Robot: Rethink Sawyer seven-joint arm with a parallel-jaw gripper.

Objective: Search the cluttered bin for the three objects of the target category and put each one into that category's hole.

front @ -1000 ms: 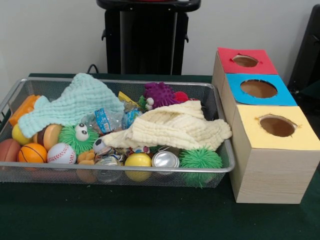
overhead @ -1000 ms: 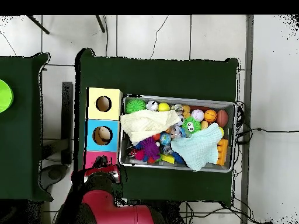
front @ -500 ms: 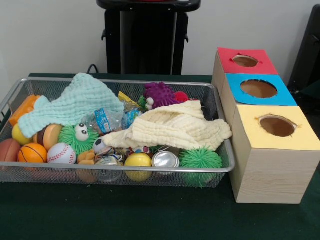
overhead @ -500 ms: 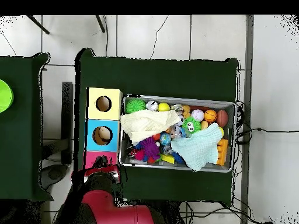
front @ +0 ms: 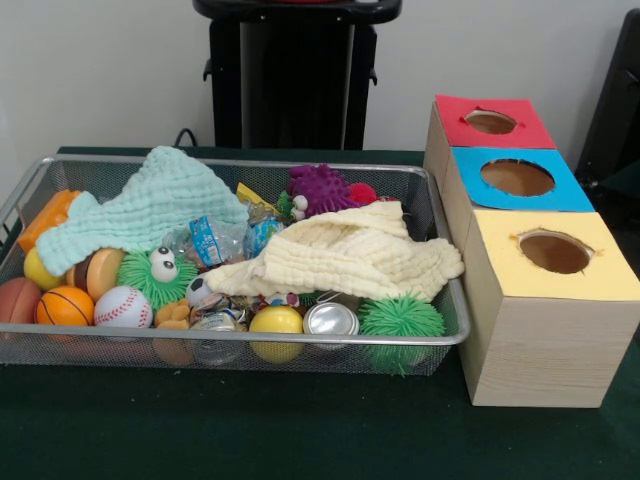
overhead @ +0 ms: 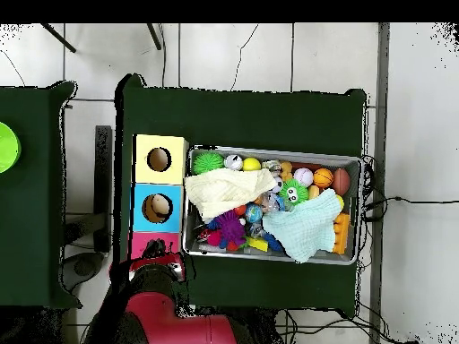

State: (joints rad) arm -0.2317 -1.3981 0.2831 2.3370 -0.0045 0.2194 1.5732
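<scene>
Arm: the red arm (overhead: 170, 309) shows only in the overhead view, at the bottom, and part of it is cut off.
Gripper: the arm's tip (overhead: 165, 266) is a small dark blob over the red box (front: 458, 108); I cannot tell if it is open or closed, or if it holds anything.
Bin: the wire bin (front: 250, 340) is off to the side of the gripper, past the boxes, not touching it.
Cloths: a yellow cloth (front: 350, 255) and a green cloth (front: 150, 205) cover many toys, so what lies under them is hidden.
Easy to see: a baseball (front: 123, 307), a small basketball (front: 65, 305), a yellow ball (front: 276, 320), a green fuzzy ball (front: 400, 318), a shiny can (front: 330, 318) and a purple spiky toy (front: 320, 188).
Half hidden: a crushed bottle (front: 205, 240) pokes out between the cloths.
Boxes: the blue box (front: 575, 195) and the yellow box (front: 500, 270) follow the red one in a row; inside the holes is plain brown.
</scene>
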